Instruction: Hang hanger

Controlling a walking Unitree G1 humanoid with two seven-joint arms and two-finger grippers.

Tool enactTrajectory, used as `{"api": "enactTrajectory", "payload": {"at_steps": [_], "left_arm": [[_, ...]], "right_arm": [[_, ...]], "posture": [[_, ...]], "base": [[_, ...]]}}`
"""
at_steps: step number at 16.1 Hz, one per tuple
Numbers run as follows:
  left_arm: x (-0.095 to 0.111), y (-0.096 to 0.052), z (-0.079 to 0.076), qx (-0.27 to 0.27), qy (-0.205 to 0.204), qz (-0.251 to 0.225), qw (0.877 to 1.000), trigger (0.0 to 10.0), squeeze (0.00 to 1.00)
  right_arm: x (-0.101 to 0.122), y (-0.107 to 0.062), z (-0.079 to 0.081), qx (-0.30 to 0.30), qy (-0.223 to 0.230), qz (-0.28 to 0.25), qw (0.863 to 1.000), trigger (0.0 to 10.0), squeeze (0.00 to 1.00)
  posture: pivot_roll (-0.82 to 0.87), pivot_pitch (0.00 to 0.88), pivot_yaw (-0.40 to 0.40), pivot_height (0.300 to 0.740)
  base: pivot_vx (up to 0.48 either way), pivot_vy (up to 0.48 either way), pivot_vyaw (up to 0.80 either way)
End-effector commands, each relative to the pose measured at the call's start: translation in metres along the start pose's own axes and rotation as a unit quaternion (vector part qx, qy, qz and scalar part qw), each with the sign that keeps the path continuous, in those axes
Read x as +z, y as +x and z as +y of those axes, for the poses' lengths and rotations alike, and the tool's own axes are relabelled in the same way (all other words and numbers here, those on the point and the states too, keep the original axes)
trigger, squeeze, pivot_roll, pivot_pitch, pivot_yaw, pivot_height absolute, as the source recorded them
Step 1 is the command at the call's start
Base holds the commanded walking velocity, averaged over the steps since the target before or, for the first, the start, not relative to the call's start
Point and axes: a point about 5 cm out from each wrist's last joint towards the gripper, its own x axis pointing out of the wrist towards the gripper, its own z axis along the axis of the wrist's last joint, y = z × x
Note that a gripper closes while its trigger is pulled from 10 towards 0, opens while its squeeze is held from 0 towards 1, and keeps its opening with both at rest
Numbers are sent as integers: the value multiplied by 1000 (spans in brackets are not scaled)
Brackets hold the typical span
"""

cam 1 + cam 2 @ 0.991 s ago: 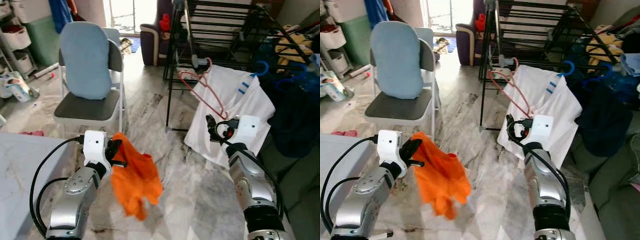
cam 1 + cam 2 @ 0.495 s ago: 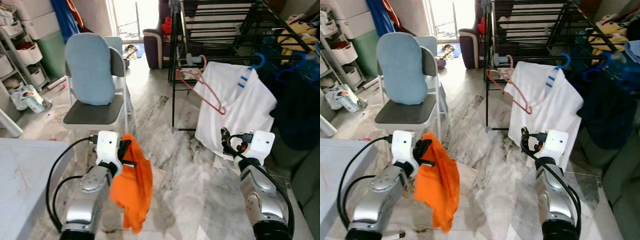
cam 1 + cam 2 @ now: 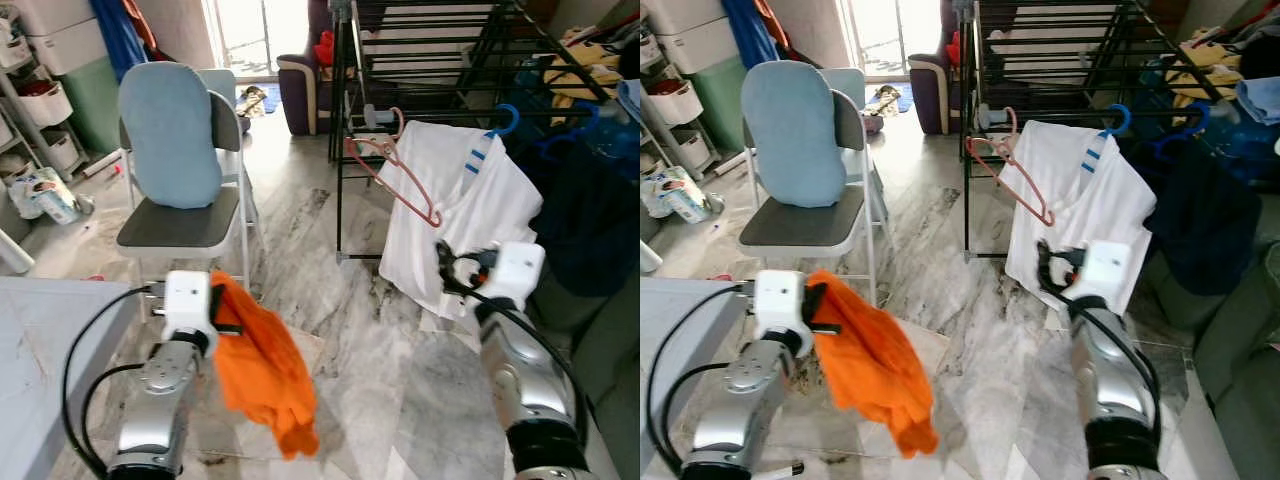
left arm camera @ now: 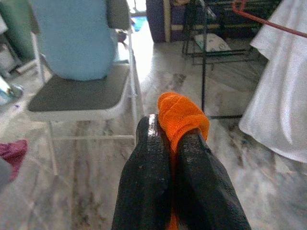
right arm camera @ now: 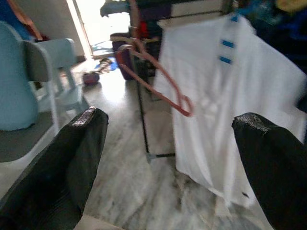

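An empty pink hanger (image 3: 395, 172) hooks on the black drying rack (image 3: 440, 60), beside a white shirt (image 3: 470, 215) on a blue hanger (image 3: 512, 118). My right gripper (image 3: 446, 266) is open and held up in front of the shirt's lower part, below the pink hanger (image 5: 160, 81), with nothing between its fingers (image 5: 72, 158). My left gripper (image 3: 224, 316) is low on the left, shut on an orange cloth (image 3: 265, 370) that hangs down from it. In the left wrist view the orange cloth (image 4: 181, 115) bunches between the black fingers (image 4: 148, 163).
A folding chair with a blue cushion (image 3: 175, 140) stands to the left of the rack. A grey tabletop (image 3: 35, 350) is at my near left. Dark clothes (image 3: 590, 220) hang on the right. Shelves and bins (image 3: 40, 90) line the far left. The floor is marble (image 3: 370, 340).
The camera has shifted a little. The orange cloth has swung out to the right under my left gripper. My right gripper remains open in front of the white shirt.
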Motion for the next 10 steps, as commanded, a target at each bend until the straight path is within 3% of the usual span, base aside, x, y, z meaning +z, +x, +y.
{"api": "enactTrajectory", "payload": {"at_steps": [1, 4, 7, 10], "left_arm": [[4, 3, 3, 13, 4, -17, 1000, 10000, 0], [5, 3, -2, 11, 2, -23, 1000, 10000, 0], [6, -2, 2, 25, -10, -30, 999, 10000, 0], [0, -12, 10, 46, -12, -23, 999, 10000, 0]], "right_arm": [[1, -4, 7, 9, -6, -10, 1000, 10000, 0], [-4, -19, 4, 19, -11, 3, 1000, 10000, 0], [-1, -22, -1, 14, -8, -1, 1000, 10000, 0], [-3, -23, 6, 34, -13, 5, 999, 10000, 0]], "posture": [[-139, 0, 38, 740], [-155, 0, 28, 740], [-141, 0, 32, 740], [-106, 0, -3, 740]], "base": [[0, 0, 0], [0, 0, 0], [0, 0, 0], [0, 0, 0]]}}
